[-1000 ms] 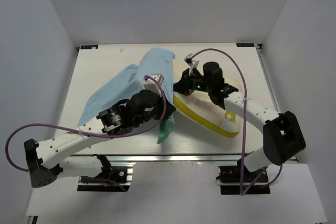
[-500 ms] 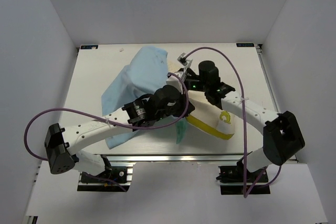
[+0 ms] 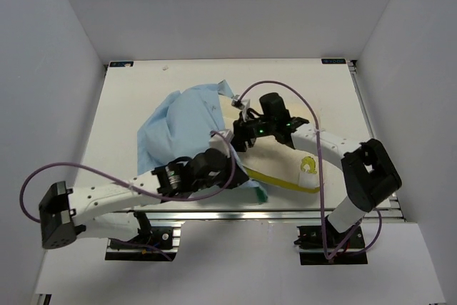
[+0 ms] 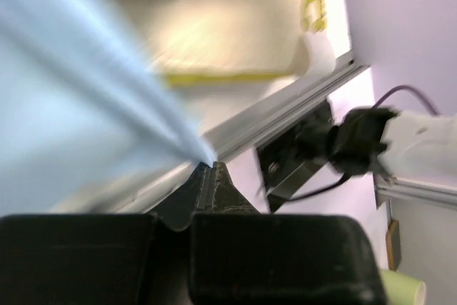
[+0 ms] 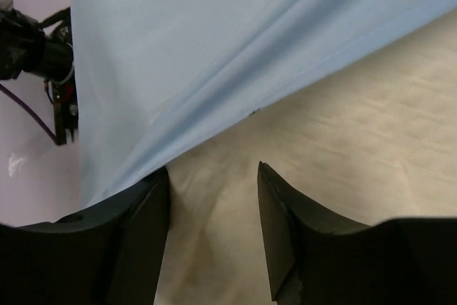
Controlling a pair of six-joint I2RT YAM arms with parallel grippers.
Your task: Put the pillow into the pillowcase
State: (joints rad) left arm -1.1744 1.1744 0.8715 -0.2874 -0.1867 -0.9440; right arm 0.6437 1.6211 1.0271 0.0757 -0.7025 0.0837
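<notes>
- Left tool [image 4: 211, 180]: pinched tight on the thin light-blue cloth pillowcase [image 3: 182, 116].
- Right tool [image 5: 214, 205]: fingers parted over the thick cream foam pillow [image 3: 282, 166].
- Pillow: long axis diagonal, far-left to near-right. Far end under the cloth, near-right end bare on the white worktop [image 3: 128, 91].
- White-and-yellow tag [image 3: 308, 166]: print unreadable.
- Against a second ago: cloth covers more of the pillow.

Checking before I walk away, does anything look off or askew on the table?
Nothing damaged. The pillow lies askew, only partly covered, its near end bare close to the front edge of the table. The pillowcase is bunched, with a sea-green corner turned out by that edge.
</notes>
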